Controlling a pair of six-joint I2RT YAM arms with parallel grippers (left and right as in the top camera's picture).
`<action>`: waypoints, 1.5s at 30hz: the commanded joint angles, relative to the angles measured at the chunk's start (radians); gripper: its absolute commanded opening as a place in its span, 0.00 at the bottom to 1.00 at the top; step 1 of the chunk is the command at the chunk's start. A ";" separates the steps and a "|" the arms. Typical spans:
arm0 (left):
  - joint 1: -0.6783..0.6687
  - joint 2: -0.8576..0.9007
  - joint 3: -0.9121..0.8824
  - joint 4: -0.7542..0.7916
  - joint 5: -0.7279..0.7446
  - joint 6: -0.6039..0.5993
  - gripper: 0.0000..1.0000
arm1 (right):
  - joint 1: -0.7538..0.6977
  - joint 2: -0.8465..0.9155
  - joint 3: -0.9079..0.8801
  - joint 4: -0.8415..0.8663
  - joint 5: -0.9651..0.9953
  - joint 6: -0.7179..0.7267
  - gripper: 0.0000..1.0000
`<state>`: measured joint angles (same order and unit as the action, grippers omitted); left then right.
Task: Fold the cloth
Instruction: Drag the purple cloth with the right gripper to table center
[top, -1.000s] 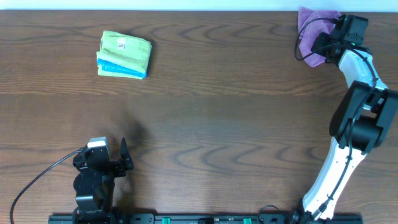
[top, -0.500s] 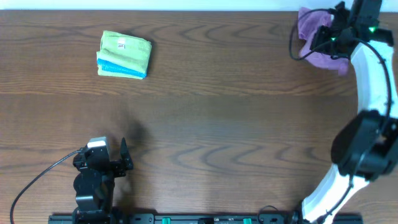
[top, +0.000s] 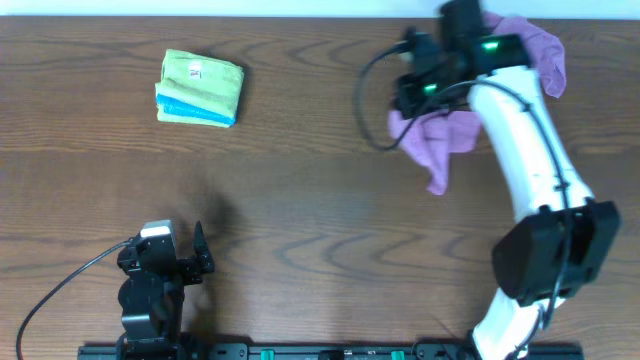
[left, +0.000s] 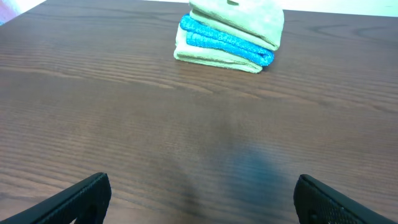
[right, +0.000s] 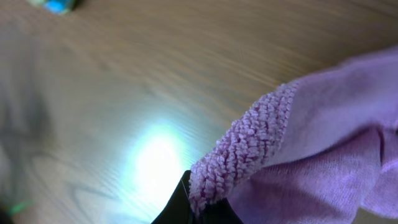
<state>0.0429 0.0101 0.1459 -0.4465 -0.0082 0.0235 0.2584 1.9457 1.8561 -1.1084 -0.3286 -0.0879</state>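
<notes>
A purple cloth hangs crumpled from my right gripper above the table's back right part, with one end trailing back to the far edge. In the right wrist view the gripper is shut on a fuzzy edge of the purple cloth. My left gripper is open and empty at the near left; its two fingertips frame bare table in the left wrist view.
A folded stack of green and blue cloths lies at the back left, also in the left wrist view. The right arm reaches across the right side. A cable trails by the left arm's base.
My right gripper has lifted the purple cloth from the far right corner and carried it left and toward the table's middle. The left arm has not moved.
</notes>
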 joint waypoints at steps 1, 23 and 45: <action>-0.005 -0.006 -0.016 -0.010 -0.018 0.007 0.95 | 0.133 0.013 -0.014 0.017 0.013 -0.026 0.01; -0.005 -0.006 -0.016 -0.010 -0.018 0.007 0.95 | 0.600 0.168 -0.016 0.100 -0.089 0.139 0.99; -0.005 -0.006 -0.016 -0.010 -0.018 0.007 0.95 | 0.249 -0.097 -0.145 -0.031 -0.019 0.160 0.85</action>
<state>0.0429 0.0101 0.1459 -0.4465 -0.0082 0.0235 0.5377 1.9034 1.7805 -1.1400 -0.3805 0.1089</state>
